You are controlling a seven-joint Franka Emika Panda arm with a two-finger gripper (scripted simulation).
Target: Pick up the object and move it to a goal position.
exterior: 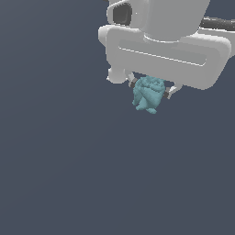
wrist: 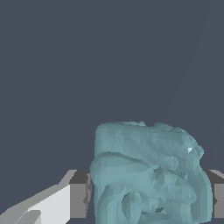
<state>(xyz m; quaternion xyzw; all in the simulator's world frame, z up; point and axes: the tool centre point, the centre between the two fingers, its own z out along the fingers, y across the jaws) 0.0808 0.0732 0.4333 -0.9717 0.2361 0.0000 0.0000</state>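
Background in both views is a flat, dark slate-blue surface with no visible edges, corners or markings, so no position can be referred to them. No goal marker is visible.

The white gripper (exterior: 150,90) hangs in the upper part of the exterior view, towards the exterior view's right. The object (exterior: 148,95) sits between its two fingers (exterior: 131,81), directly under the white gripper body. The fingers pinch it from opposite sides; in the wrist view the dark pads (wrist: 80,193) press against each flank of the object (wrist: 148,173). Whether the object is raised clear of the surface cannot be determined.

Handling, as a judgement: the object is small and probably light. Its faceted surface shows no deformation under the pads, which suggests a stiff body. The uneven lumps give the pads poor flat contact, so twisting or slipping is possible. A hold across the widest middle section appears most secure.

Appearance: teal, lumpy and irregular, with folded ridges and rounded bumps. It is narrower than the gripper body.
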